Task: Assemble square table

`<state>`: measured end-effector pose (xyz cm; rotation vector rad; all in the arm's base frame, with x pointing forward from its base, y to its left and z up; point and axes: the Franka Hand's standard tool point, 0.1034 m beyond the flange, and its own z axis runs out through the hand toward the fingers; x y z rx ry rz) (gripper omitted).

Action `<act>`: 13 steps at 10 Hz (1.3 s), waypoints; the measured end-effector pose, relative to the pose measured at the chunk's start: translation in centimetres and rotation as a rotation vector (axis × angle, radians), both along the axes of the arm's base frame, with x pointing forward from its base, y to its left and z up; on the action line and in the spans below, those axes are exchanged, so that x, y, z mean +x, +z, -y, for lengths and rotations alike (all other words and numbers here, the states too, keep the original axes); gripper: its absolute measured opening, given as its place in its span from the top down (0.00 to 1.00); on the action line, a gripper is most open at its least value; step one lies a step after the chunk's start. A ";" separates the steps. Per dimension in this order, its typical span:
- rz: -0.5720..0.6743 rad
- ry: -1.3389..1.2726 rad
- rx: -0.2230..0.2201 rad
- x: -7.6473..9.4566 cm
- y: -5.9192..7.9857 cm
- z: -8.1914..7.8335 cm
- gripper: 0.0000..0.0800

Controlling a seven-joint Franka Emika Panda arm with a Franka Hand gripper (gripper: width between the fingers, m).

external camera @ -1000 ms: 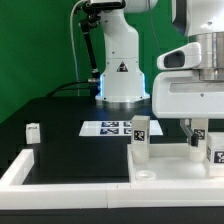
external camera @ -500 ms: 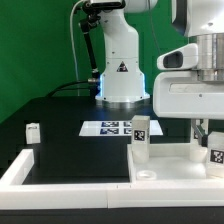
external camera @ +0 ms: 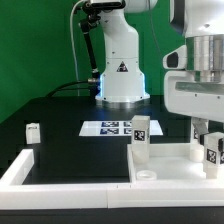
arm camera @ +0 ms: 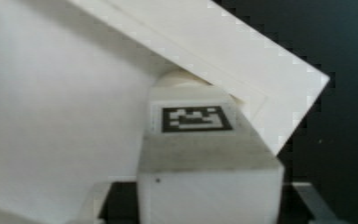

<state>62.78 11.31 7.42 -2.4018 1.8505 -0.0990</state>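
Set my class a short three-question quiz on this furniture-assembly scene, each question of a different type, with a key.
1. True or false: the gripper is shut on the held leg, a white piece with a tag.
2. Multiple choice: where does the marker board lie? A) flat on the black table, in front of the robot base; B) between the gripper's fingers; C) inside the square top.
3. Fill in the blank: the upright leg stands at a corner of the square ___.

Key: 1 true; 2 A; 3 top.
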 end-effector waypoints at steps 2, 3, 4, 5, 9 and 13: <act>-0.015 -0.314 0.099 -0.1 0.0 0.1 0.63; -0.021 -0.361 0.111 -0.1 0.0 0.1 0.63; -0.027 -0.424 0.120 -0.2 0.0 -0.1 0.63; -0.028 -0.445 0.122 -0.1 -0.1 -0.1 0.56; 0.009 0.046 0.039 0.0 0.2 -1.4 0.20; 0.031 0.373 -0.006 -0.1 0.2 -1.6 0.19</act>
